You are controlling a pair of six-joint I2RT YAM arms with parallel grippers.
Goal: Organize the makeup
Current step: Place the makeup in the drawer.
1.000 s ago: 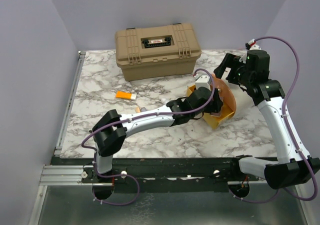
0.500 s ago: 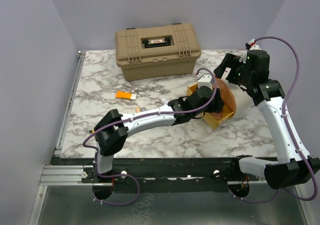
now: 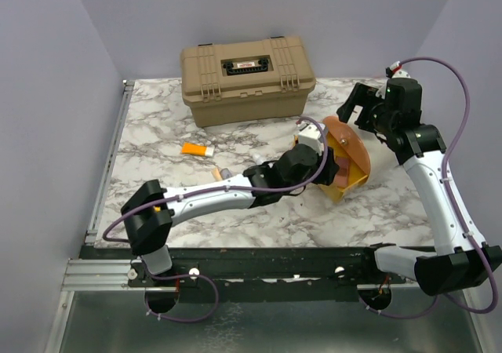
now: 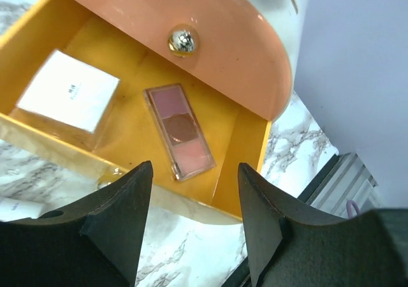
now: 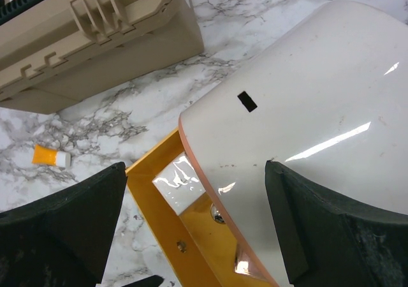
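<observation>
- Left gripper [image 4: 194,171], part open and empty, faces the pouch [image 4: 239,153]; the palette [image 4: 180,131] lies inside.
- Right gripper [image 5: 196,172], wide, hangs over the lid [image 5: 306,108].
- Judged next: back out straight, clear of the rim, then fetch the tube [image 3: 195,149], left.

A closed tan hard case [image 3: 248,78] is set at the far edge of the marble table [image 3: 157,133]. To its right, near but apart, a cream-and-orange round pouch [image 3: 353,165] is propped open, its pale lid [image 5: 306,108] raised over the yellow interior.
</observation>
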